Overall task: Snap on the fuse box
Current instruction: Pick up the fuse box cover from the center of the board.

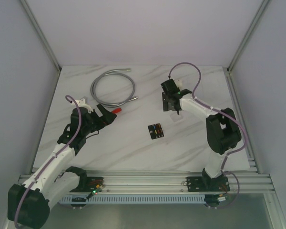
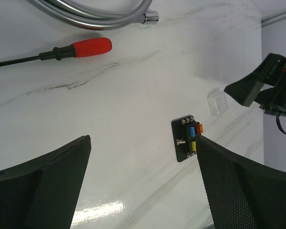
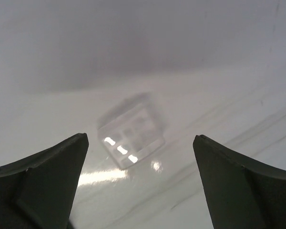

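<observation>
1. The step in hand is judged to be the pickup of the clear cover. The right gripper is held open above it, with nothing gripped and the cover framed between its fingers.
2. The fuse box is found on the tabletop just right of centre in the top view. It is uncovered and apart from both grippers, and the cover lies near it, toward the upper right.
3. The left gripper is likewise spread and empty, at the left of the top view.
4. Next, a descent and a closing on the cover's edges would be called for, then a squarely aligned press onto the box.
5. The cover is a small, transparent, glossy square with faint ribs, so a slippery hold is to be expected. The box is matte black plastic carrying blue, orange and yellow fuses. The tabletop is shiny, marble-veined white.
6. A red-handled screwdriver and a looped metal hose lie at the upper left, and are judged unneeded.
</observation>
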Controlling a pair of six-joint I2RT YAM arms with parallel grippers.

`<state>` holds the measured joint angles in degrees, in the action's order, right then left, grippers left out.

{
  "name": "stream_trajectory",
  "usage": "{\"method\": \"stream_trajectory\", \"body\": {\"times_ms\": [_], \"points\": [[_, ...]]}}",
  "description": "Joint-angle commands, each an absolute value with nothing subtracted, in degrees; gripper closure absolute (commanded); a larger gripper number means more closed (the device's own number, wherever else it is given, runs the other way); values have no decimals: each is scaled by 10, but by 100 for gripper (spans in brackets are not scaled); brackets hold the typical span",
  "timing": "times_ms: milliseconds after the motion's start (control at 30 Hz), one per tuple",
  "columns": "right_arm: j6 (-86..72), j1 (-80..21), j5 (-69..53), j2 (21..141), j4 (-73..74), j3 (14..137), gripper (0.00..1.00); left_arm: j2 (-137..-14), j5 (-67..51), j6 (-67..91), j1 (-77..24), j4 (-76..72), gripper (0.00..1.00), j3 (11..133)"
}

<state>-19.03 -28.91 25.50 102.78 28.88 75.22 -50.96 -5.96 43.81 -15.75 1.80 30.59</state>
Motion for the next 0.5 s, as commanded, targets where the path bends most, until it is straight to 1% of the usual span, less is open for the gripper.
{"method": "stream_trajectory", "body": {"times_ms": [0,233,467], "points": [[-189,-266,307,1083,277,786,0,-509,-61,428,-154,28,0,325],[-206,-245,302,1116,274,781,0,-507,-60,425,-154,30,0,323],[-218,-246,266,1063,275,705,0,-511,-64,428,-154,30,0,321]]}}
